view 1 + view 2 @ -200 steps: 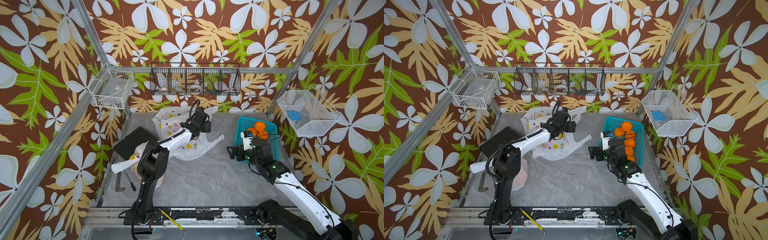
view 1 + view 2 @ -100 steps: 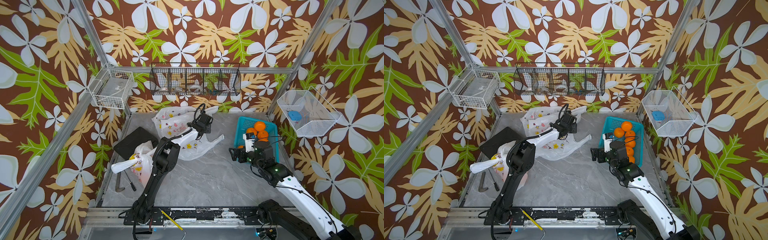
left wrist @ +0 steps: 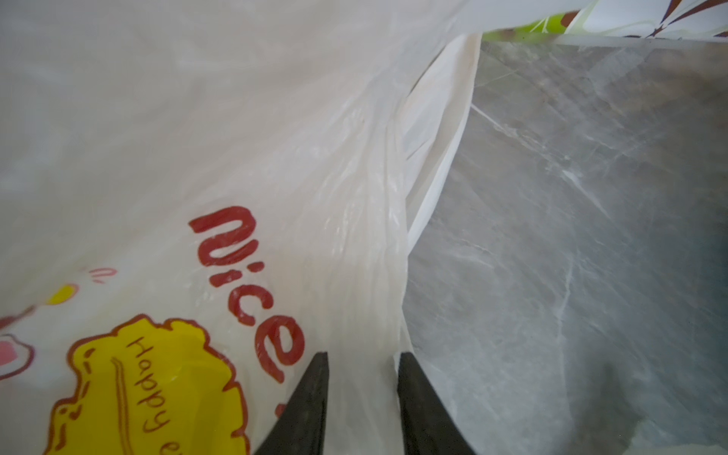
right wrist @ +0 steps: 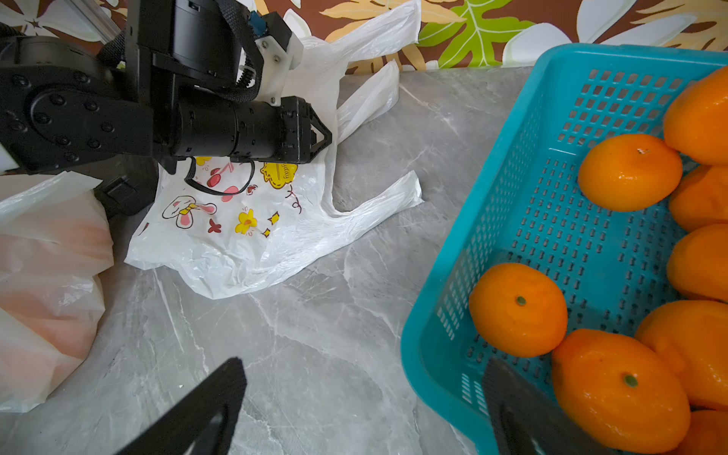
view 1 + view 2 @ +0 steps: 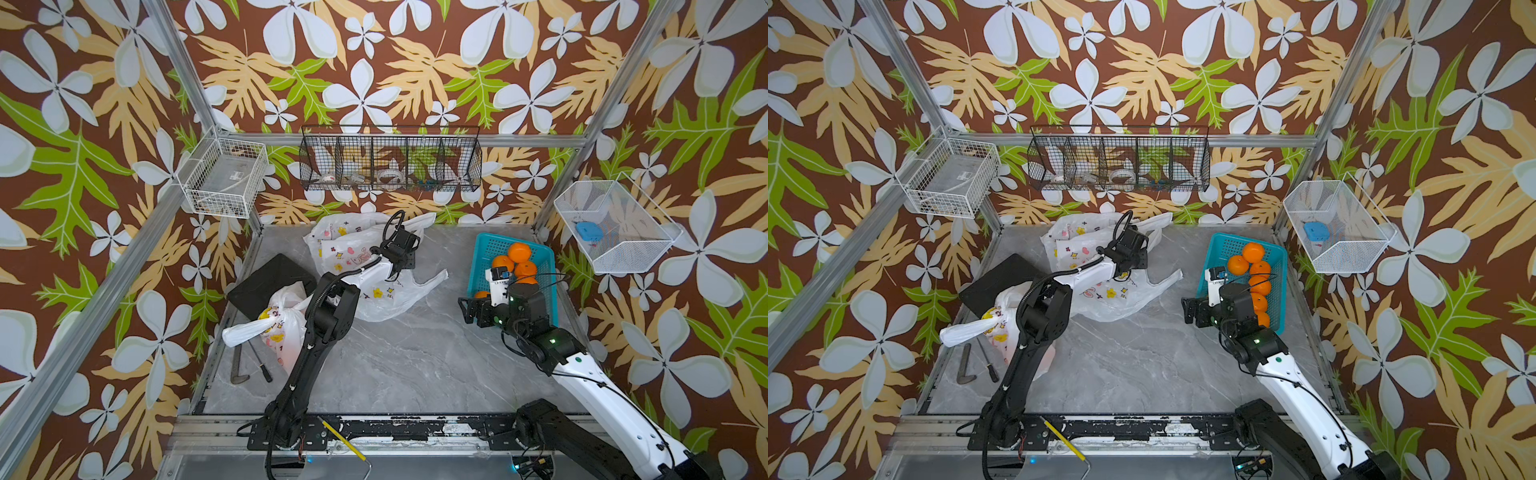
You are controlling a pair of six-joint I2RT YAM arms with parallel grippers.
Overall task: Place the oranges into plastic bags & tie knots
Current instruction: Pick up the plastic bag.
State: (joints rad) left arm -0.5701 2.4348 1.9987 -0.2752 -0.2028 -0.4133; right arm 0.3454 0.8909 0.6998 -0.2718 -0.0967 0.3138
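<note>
The oranges [image 4: 630,171] are glowing glossy bright orange. The basket [image 4: 512,165] is showing teal lattice. The plastic bag [image 4: 236,252] is showing translucent white with pink-eared bunnies, yellow flowers and red "Nice". The tabletop [image 4: 315,354] is showing grey marble veining.

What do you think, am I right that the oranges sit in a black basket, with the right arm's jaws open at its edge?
Not quite: the basket is teal, not black, as the right wrist view shows. The oranges sit in it, and the jaws of the right arm stand open at its edge.
</note>
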